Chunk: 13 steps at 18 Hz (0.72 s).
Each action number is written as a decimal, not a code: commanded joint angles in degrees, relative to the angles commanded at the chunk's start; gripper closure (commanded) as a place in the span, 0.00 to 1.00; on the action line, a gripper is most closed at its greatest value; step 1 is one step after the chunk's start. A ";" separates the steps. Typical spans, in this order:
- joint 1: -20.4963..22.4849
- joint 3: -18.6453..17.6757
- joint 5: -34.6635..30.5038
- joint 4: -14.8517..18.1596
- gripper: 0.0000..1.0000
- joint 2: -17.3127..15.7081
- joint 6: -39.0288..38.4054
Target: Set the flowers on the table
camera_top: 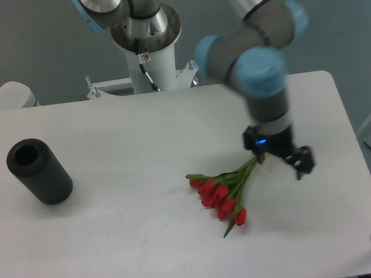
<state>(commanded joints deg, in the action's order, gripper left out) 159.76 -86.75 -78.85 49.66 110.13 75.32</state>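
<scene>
The flowers [220, 194], a small bunch of red tulips with green leaves, lie on the white table [141, 142] right of its middle. Their thin stems run up and to the right and end at about the left finger of my gripper [281, 163]. The gripper hangs well above the table at the stem end, a little blurred. Its two dark fingers [303, 160] stand apart, with bare table showing between them. The stems look to lie below the fingers, not clamped between them.
A black cylinder [39, 171] stands upright at the table's left, open end facing up. The robot's white base column [149, 59] stands at the table's far edge. The table's right edge runs close to the gripper.
</scene>
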 joint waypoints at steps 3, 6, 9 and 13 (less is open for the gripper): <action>4.84 0.53 1.07 0.53 0.00 -0.18 6.49; 9.16 1.76 0.81 5.25 0.00 -0.18 12.72; 12.40 3.25 0.02 10.97 0.00 -1.23 23.08; 14.79 2.21 -0.69 11.08 0.00 -0.89 29.62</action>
<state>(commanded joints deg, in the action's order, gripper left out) 174.55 -84.55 -79.54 60.74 109.25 104.94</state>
